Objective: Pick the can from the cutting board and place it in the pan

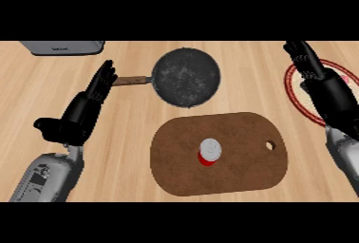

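Standing upright mid-frame on the cutting board [231, 175], can [209, 153]: probably light, rigid, slick; best taken round its sides. Left hand [80, 111], right hand [326, 85]: fingers straight, holding nothing. Pan [186, 77] upper centre.

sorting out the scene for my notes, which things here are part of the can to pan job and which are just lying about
Job:
red can with silver top
brown wooden cutting board
round black pan

Lying about:
red-rimmed plate
grey appliance
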`<state>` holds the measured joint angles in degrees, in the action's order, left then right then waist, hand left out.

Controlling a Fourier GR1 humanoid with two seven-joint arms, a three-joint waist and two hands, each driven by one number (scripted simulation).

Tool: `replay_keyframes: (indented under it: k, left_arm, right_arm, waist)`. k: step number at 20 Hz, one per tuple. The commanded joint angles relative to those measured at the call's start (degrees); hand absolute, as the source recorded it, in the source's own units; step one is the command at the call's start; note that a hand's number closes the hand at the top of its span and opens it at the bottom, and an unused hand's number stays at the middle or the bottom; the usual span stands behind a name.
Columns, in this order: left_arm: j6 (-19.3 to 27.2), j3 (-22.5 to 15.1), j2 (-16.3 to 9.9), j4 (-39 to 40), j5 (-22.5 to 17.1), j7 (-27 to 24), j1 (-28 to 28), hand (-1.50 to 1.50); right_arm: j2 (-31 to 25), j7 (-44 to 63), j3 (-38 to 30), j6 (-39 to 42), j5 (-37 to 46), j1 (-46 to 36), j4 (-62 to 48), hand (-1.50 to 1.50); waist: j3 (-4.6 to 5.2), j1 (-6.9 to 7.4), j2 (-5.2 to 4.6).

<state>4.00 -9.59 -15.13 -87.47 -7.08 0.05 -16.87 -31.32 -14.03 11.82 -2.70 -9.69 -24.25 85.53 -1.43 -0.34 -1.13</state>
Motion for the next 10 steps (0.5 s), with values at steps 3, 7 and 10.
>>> replay_keyframes:
  k: [3, 7, 10]
  left_arm:
    - [2.4, 5.3, -7.0, 5.7, 2.9, 6.0, 4.5, 0.00]
    - [4.8, 6.9, -7.1, 9.3, 3.0, 8.6, 8.3, 0.00]
    - [7.0, 10.1, -10.3, 11.7, 4.0, 10.7, 12.2, 0.00]
  right_arm:
    - [9.9, 8.4, 0.7, -8.0, -2.3, -1.0, 2.1, -1.50]
    - [17.0, -2.3, -11.9, -21.8, -5.7, -3.3, 7.8, -1.50]
    - [9.5, 12.2, -9.0, -31.7, 7.5, 9.3, -4.0, 1.50]
  waist:
    - [1.46, 1.31, 1.27]
    - [-1.31, -2.59, 4.46]
    - [1.54, -3.77, 1.87]
